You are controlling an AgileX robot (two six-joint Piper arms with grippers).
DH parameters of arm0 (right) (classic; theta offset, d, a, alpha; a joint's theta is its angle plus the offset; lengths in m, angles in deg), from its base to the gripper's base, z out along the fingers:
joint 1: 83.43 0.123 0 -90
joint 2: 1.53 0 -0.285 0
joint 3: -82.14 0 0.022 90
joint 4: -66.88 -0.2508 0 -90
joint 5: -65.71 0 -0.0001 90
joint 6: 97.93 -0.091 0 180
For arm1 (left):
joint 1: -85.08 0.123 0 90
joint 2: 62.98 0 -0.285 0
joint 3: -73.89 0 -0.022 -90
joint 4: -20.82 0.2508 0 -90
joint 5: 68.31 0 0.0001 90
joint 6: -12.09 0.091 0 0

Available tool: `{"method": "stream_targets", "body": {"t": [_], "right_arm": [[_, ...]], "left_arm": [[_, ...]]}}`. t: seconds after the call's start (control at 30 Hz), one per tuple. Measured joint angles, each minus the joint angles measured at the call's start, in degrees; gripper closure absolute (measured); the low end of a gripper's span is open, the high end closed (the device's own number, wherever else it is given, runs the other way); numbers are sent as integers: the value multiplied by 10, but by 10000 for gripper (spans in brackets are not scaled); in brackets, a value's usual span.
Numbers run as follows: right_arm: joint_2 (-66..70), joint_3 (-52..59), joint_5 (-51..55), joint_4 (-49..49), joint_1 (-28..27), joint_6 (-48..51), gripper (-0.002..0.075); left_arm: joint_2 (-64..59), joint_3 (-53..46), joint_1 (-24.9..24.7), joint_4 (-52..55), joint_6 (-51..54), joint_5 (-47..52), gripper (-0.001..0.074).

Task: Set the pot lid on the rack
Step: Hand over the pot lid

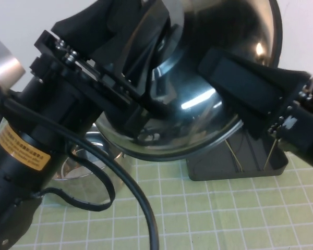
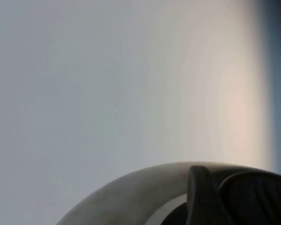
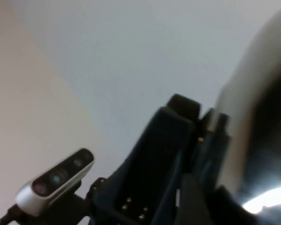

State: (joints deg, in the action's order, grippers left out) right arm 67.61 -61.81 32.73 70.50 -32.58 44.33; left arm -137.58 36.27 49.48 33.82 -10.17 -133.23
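Here, the round shiny stainless-steel pot lid (image 1: 198, 104) is held up high, close to the raised camera, tilted so its domed top faces it. The left gripper (image 1: 141, 62) meets the lid from the left and the right gripper (image 1: 224, 73) from the right (whether either one's fingers pinch the rim I cannot tell). Below and behind, the dark grey plastic rack (image 1: 240, 156) sits on the green gridded mat (image 1: 224, 219), with a steel pot (image 1: 88, 172) to its left.
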Motion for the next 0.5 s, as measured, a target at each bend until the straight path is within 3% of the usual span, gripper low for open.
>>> {"method": "stream_targets", "body": {"t": [0.17, 0.33, 0.4, 0.5], "right_arm": [[17, -1, -80, 24, 1, -8, 517], [20, -1, -122, 50, 4, -6, 556], [20, -1, -128, 54, 4, -2, 610], [21, -1, -124, 54, 4, 5, 605]], "left_arm": [[-1, 0, 0, 31, -7, -1, 416], [0, 0, 0, 51, -15, -10, 397], [0, 0, 0, 57, -11, -6, 307], [0, 0, 0, 64, -9, -8, 129]]}}
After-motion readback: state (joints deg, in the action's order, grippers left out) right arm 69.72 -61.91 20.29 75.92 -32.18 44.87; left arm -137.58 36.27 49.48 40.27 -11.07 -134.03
